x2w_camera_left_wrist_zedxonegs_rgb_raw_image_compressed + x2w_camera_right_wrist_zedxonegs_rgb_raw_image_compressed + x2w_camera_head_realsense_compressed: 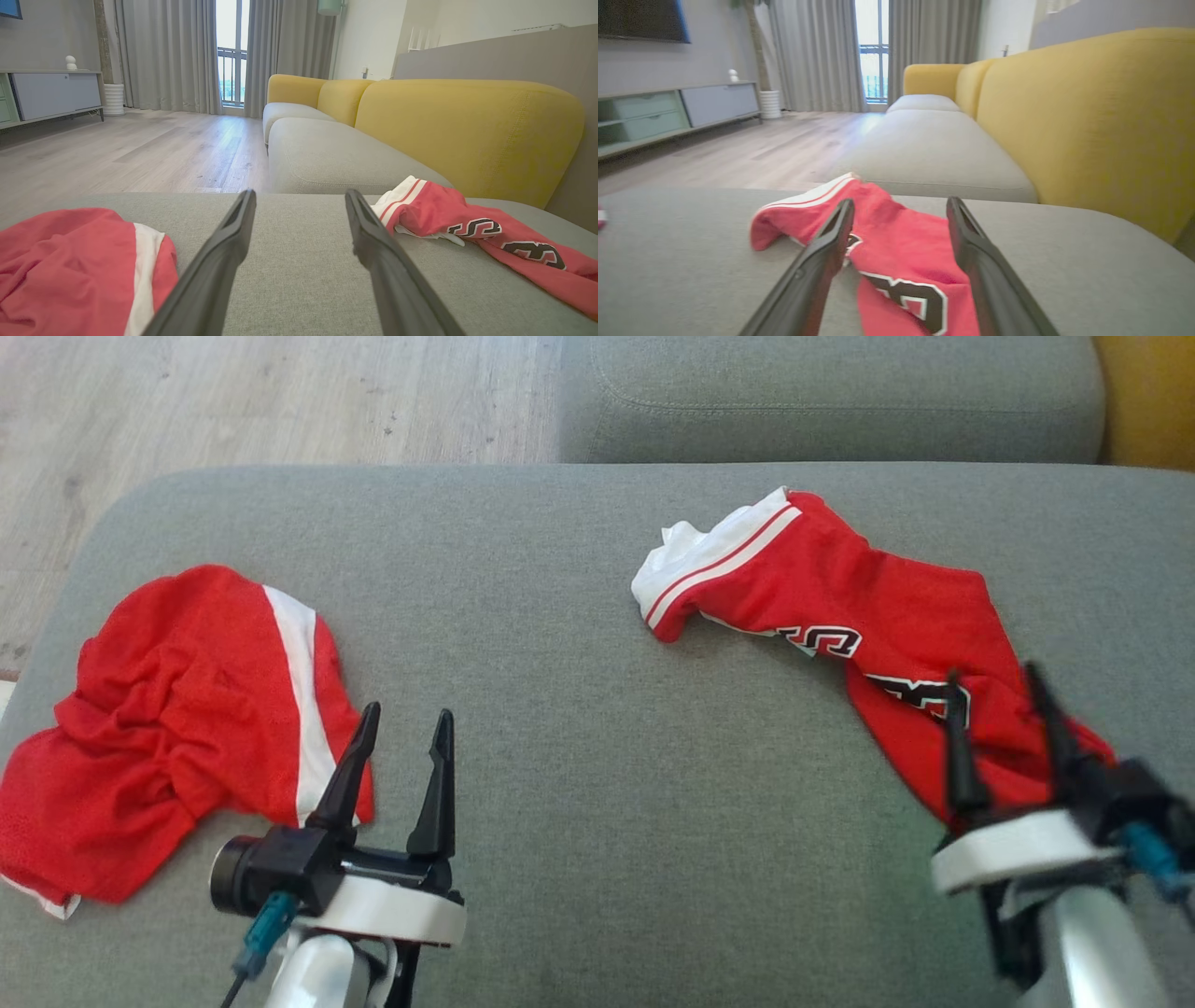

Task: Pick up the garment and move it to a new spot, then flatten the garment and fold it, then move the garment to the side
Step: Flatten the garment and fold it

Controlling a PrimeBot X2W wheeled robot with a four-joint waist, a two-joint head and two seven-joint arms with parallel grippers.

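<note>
We judge the task to be at an early stage. The red jersey (840,602) lies in a long crumpled strip on the right part of the grey sofa seat (579,728). Its white-striped hem points toward the middle and its black-and-white lettering faces up but is twisted. Nothing about it is flat or folded.

Our right hand (991,674) hovers over the near end of the jersey with its fingers spread apart. In the right wrist view the cloth lies on the seat between and beneath them, not pinched. The head view is blurred there, so we cannot tell whether a fingertip brushes the fabric.

Our left hand (408,709) sits low over bare seat, fingers likewise wide apart and holding nothing. It is just beside a second red garment, seemingly shorts with a white side stripe (187,709), bunched at the left edge.

If the jersey is the garment meant, it may already lie at its new spot. Flattening, folding and moving it aside are all left to do.
</note>
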